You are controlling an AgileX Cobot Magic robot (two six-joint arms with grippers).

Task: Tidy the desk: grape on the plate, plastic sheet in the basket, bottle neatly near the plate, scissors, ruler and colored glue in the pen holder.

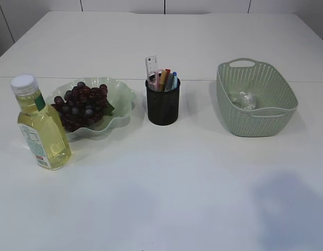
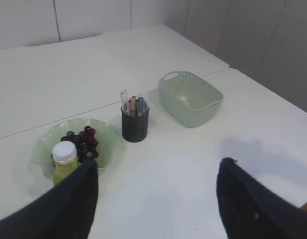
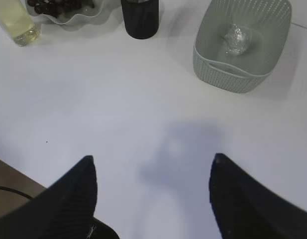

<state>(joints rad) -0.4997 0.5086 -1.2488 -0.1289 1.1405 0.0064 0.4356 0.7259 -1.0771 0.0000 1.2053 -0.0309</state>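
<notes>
Both hands stood open w/ nothing between the fingers: left hand [image 2: 155, 199] and right hand [image 3: 153, 194] hung above bare bench [image 1: 177, 198], well apart from every item. Grape [image 1: 81, 104] lay on the green plate [image 1: 122, 94] at far left. Bottle [image 1: 40, 125] stood upright just in front of the plate's left edge, touching or nearly so. Black mesh pen holder [image 1: 163, 103] sat centre, right of the plate, w/ ruler [image 1: 151, 65] and coloured glue sticks [image 1: 164, 77] poking out; scissors couldn't be made out. Basket [image 1: 276, 112] sat at right, crumpled plastic sheet [image 1: 244, 99] inside, ahead of the right hand.
</notes>
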